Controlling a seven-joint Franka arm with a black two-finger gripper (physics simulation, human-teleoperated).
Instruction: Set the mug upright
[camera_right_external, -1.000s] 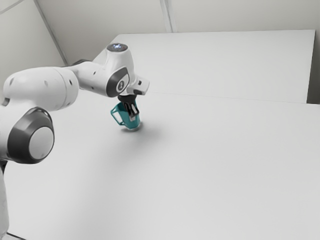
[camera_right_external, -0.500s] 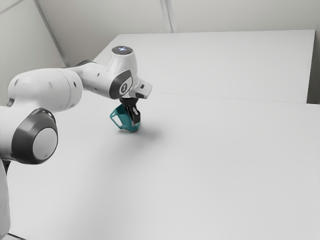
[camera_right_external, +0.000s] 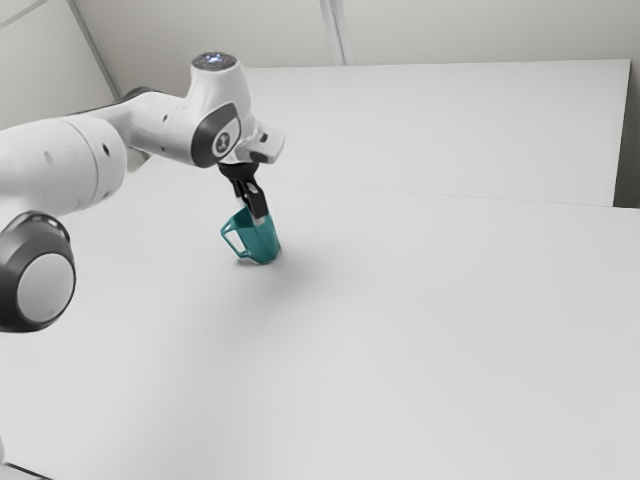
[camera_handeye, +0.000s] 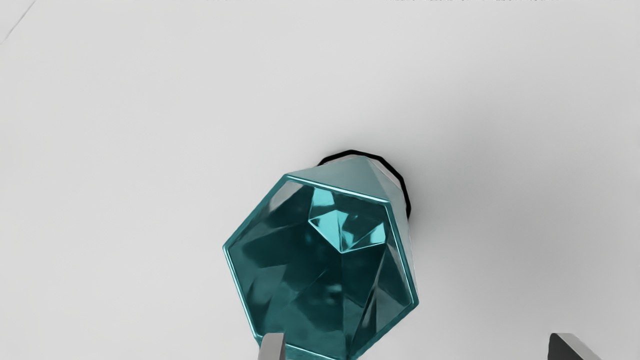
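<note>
Jaws spread wide, teal mug (camera_handeye: 315, 280) by their tips, its rim nearer one than the other.

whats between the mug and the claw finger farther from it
Nothing but bare tabletop lies between the mug and the far finger of the open claw, as the wrist view shows.

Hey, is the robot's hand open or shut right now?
Open. The hand has its fingers wide apart in the wrist view: one overlaps the mug, the other is well clear of it.
</note>
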